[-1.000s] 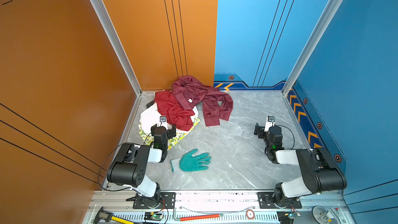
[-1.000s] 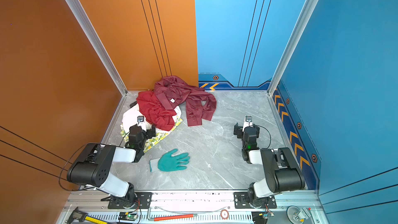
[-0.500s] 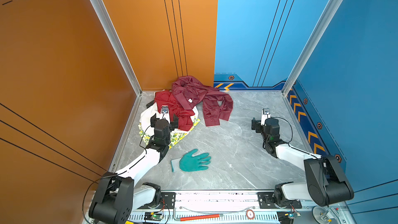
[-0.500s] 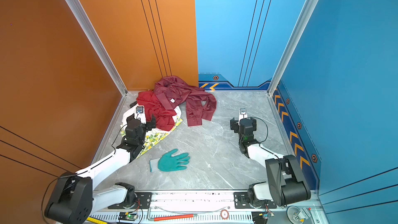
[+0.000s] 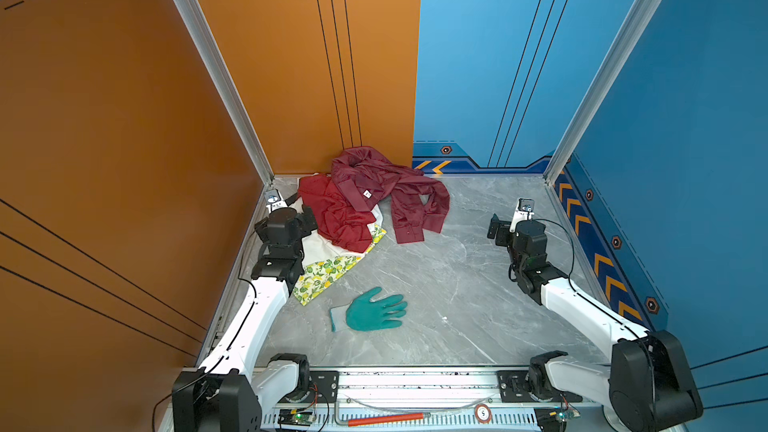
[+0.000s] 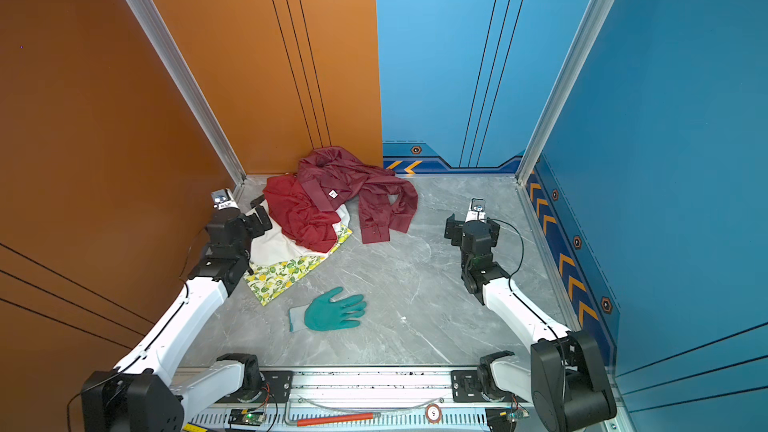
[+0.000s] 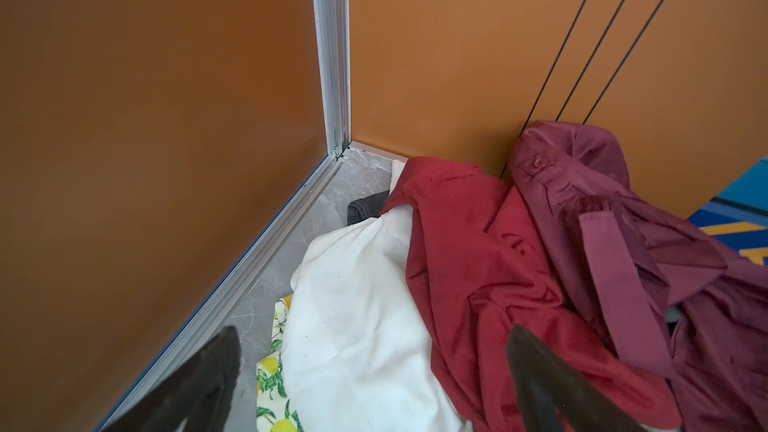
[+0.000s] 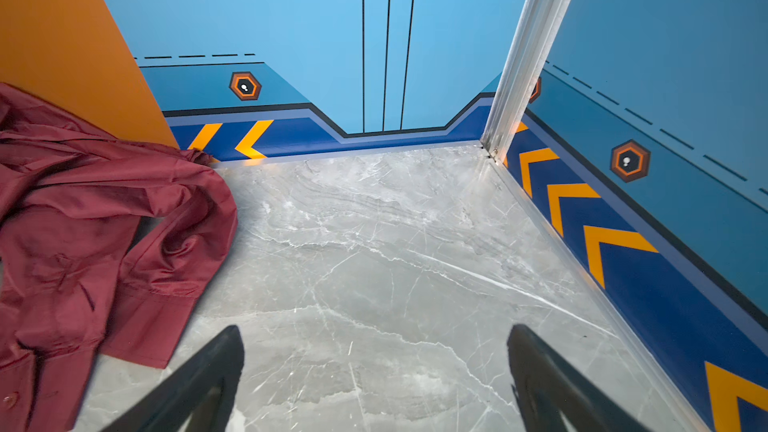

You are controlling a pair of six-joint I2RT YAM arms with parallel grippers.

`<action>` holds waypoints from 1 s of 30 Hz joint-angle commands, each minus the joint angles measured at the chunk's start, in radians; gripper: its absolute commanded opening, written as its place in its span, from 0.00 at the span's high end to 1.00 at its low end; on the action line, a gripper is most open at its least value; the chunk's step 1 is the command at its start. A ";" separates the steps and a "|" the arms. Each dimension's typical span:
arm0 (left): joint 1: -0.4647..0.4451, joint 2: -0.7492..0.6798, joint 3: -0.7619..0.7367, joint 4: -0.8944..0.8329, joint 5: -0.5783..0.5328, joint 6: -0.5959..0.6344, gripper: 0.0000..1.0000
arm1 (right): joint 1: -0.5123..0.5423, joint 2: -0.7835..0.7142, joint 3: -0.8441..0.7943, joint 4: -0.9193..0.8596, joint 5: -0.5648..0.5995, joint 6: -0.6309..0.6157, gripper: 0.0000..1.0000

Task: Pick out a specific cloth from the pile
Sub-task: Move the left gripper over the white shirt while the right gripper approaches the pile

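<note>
Within one pile (image 5: 357, 214) lies one white cloth (image 7: 353, 305).

- pile (image 5: 357, 209): far-left corner of the tabletop (image 5: 449, 284), against the far wall.
- buttoned shirt (image 5: 390, 184): top of the pile on its far side, with a sleeve trailing right and nearward onto the tabletop.
- crumpled garment (image 5: 336, 218): under the shirt's left part, over the cloth.
- cloth (image 5: 322, 245): beneath that garment, exposed on the pile's left and near side.
- lemon-print cloth (image 5: 324, 276): lowest layer, protruding nearward.
- work glove (image 5: 374, 313): alone on the tabletop, nearer than the pile and apart from it.
- left gripper (image 7: 374, 334): above the cloth's left part.
- right gripper (image 8: 374, 338): right side, well apart from the pile.
</note>
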 commanded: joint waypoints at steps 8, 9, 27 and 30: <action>0.195 0.076 0.088 -0.291 0.358 -0.278 0.05 | 0.177 0.124 0.083 -0.038 -0.142 0.079 0.00; 0.213 0.081 0.090 -0.296 0.379 -0.294 0.06 | 0.194 0.140 0.094 -0.041 -0.156 0.073 0.00; 0.400 0.260 0.051 -0.310 0.733 -0.471 0.13 | 0.387 0.325 0.247 -0.103 -0.249 -0.017 0.00; 0.401 0.283 0.054 -0.310 0.753 -0.475 0.13 | 0.405 0.337 0.259 -0.109 -0.245 -0.023 0.00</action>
